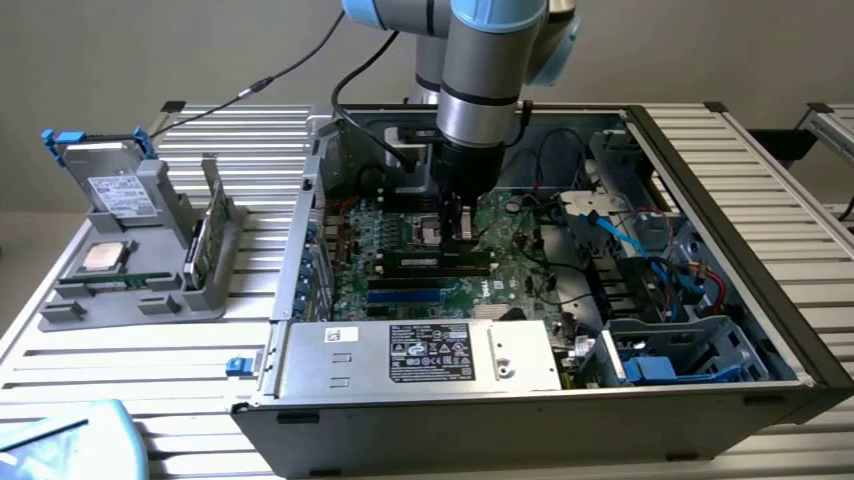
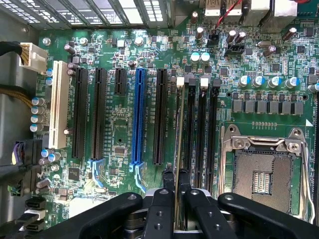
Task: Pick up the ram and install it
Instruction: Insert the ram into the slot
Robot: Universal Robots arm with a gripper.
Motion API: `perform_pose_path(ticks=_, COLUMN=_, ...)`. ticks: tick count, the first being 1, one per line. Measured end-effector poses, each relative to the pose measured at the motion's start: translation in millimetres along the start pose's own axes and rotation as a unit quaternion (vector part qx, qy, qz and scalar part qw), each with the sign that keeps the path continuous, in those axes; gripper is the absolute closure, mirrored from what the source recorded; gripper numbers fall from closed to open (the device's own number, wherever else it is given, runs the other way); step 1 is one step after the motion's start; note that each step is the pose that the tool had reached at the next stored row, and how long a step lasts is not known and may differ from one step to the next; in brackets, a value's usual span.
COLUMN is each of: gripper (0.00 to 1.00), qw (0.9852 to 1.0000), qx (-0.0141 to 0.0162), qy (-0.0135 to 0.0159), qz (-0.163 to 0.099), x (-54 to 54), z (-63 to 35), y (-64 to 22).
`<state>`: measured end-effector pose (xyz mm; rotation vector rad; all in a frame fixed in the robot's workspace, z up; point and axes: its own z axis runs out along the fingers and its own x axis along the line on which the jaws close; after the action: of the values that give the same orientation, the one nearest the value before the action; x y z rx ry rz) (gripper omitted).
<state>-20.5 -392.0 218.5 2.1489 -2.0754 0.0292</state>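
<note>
Gripping the ram [image 2: 177, 124] edge-on, my gripper [image 2: 176, 181] shut on it, lined up along the memory slots [image 2: 201, 134] on the motherboard [image 2: 114, 124]. Best go in square: parallel, straight down, even pressure (tilt risks jamming).

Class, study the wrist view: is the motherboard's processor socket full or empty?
Empty. The processor socket shows its bare contact grid, with no chip seated in it.

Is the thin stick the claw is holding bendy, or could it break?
The ram looks stiff: it stands straight out of the claw without drooping. It is probably light, being so thin edge-on. Likely fragile too; a sideways push could snap it.
</note>
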Motion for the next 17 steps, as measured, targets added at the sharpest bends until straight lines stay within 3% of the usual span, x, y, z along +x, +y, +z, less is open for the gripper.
perform_pose_path(ticks=17, gripper=0.86, qw=1.0, qx=0.0003, qy=0.0013, qz=-0.003, x=-2.1, z=2.1, y=-0.1)
